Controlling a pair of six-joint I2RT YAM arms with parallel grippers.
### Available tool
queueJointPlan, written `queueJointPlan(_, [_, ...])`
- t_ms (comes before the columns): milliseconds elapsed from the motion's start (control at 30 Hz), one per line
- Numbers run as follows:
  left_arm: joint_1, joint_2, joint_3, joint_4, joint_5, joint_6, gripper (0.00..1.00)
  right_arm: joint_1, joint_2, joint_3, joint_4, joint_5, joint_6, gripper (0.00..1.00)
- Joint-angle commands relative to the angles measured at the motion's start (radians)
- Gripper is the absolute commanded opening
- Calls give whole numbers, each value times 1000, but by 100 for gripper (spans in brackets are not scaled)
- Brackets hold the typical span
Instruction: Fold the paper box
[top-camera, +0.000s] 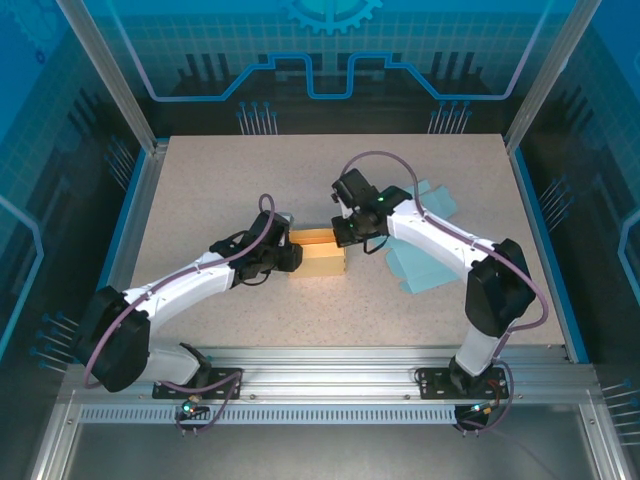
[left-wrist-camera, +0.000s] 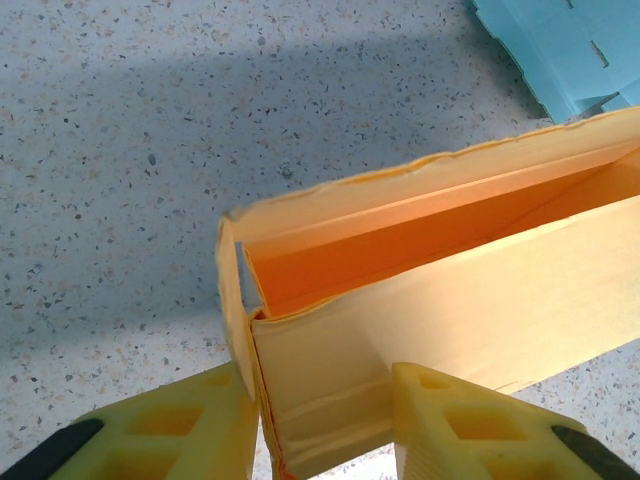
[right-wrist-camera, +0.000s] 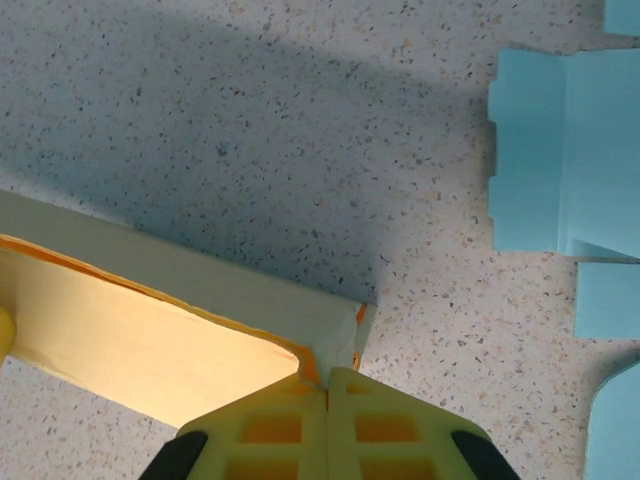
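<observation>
- Speckled table (top-camera: 200, 180): the yellow paper box (top-camera: 318, 258) sits mid-table, open-topped.
- Flat blue sheets (top-camera: 425, 262) lie right of the box.
- Left gripper (left-wrist-camera: 322, 390) clamps the box's left end.
- Right gripper (right-wrist-camera: 328, 388) is pinched closed on its far right corner.
- Best approach: brace left, crease squarely with right.

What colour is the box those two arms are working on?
Yellow, more orange inside. The box shows best in the left wrist view.

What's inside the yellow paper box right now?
The yellow paper box is open-topped; bare orange inner walls show, nothing loose. Its near wall hides the floor.
</observation>
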Motion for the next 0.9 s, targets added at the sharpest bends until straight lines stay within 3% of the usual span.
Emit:
queueJointPlan(0, [-13, 50, -20, -94, 6, -9, 38, 43, -11, -36, 28, -23, 49, 4])
queueJointPlan(867, [-15, 56, -13, -99, 4, -13, 38, 71, -38, -128, 66, 10, 108, 1])
